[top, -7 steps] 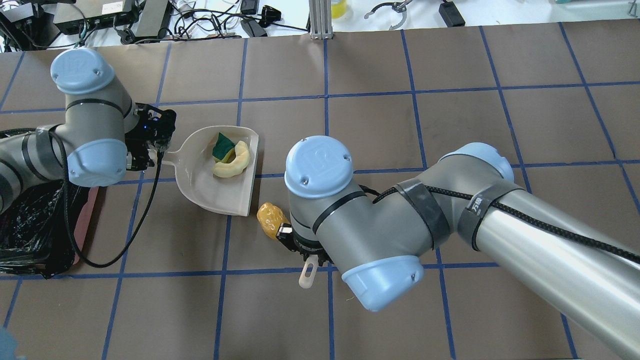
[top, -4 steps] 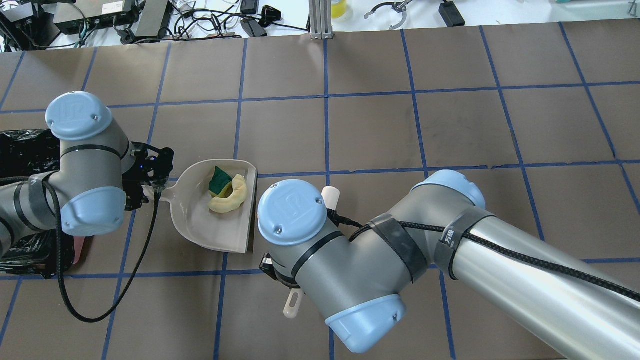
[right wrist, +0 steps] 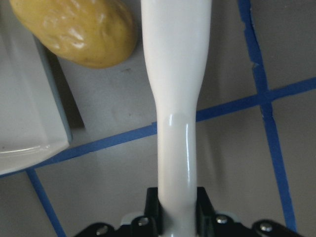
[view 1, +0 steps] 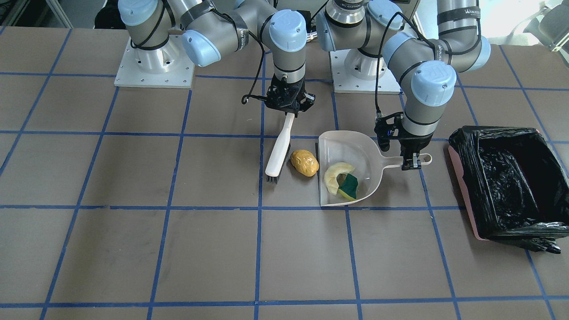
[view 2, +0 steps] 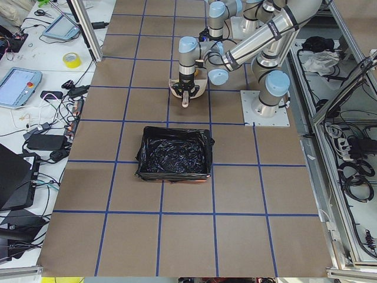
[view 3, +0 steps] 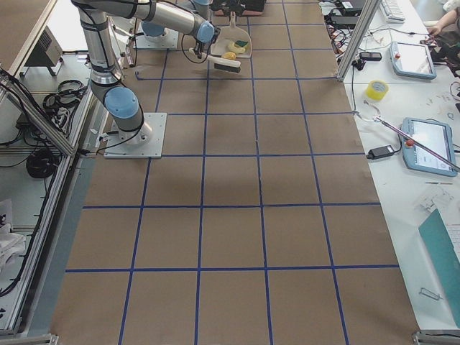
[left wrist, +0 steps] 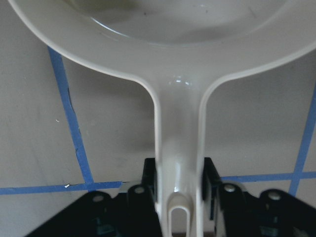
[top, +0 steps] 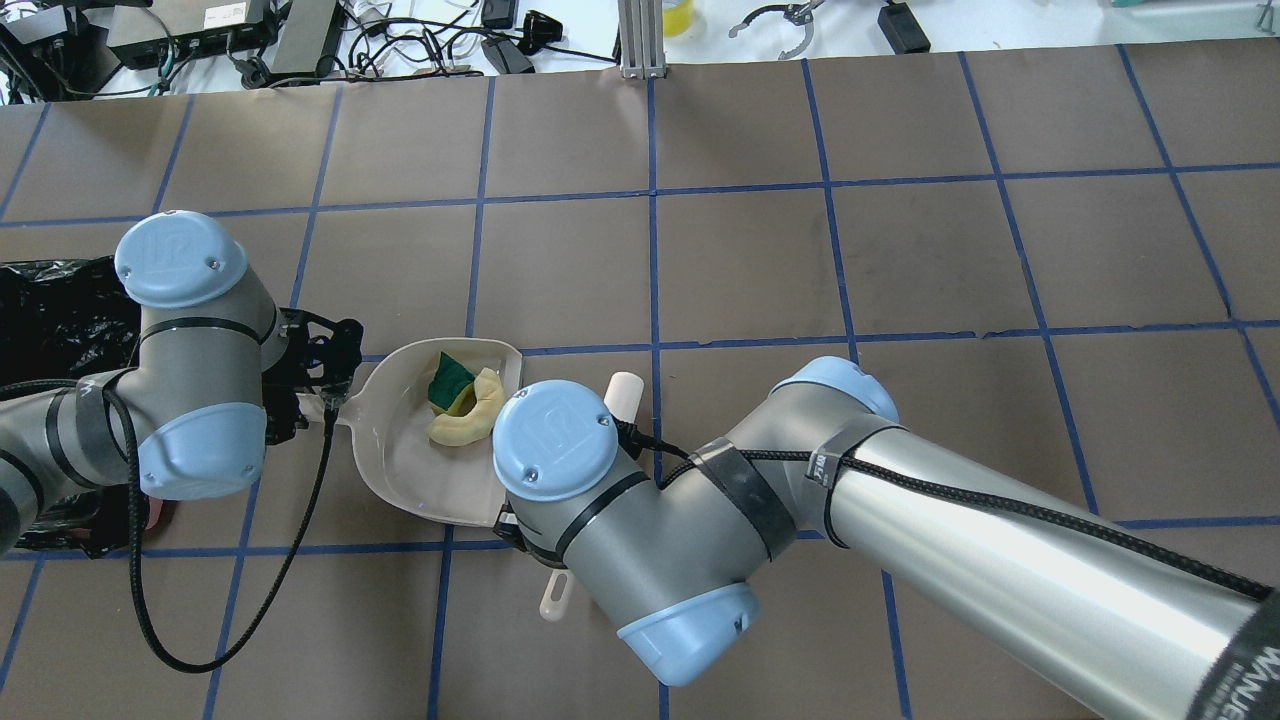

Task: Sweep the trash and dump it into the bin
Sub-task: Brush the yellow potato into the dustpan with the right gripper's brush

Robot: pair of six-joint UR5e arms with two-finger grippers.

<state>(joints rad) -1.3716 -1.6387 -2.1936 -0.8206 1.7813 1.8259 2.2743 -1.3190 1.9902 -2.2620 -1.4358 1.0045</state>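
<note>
The beige dustpan is tilted with its handle raised off the table, holding the pale cream half-ring and the green-and-yellow sponge. My left gripper is shut on the dustpan's handle. The golden-brown lump rests on the table just outside the pan's open edge. A white brush stands with its bristles down beside that lump, on the side away from the pan. My right gripper is shut on the brush handle. The pink bin, lined with black plastic, sits beyond the pan's handle.
Brown paper with a blue tape grid covers the table. The two arm bases are bolted at the robot's side. Cables and devices lie past the far table edge. In the overhead view my right arm hides the lump.
Both arms have drawn back towards the robot. The dustpan slid with the left gripper. The right arm swung the brush over, so the lump is now covered in the overhead view.
</note>
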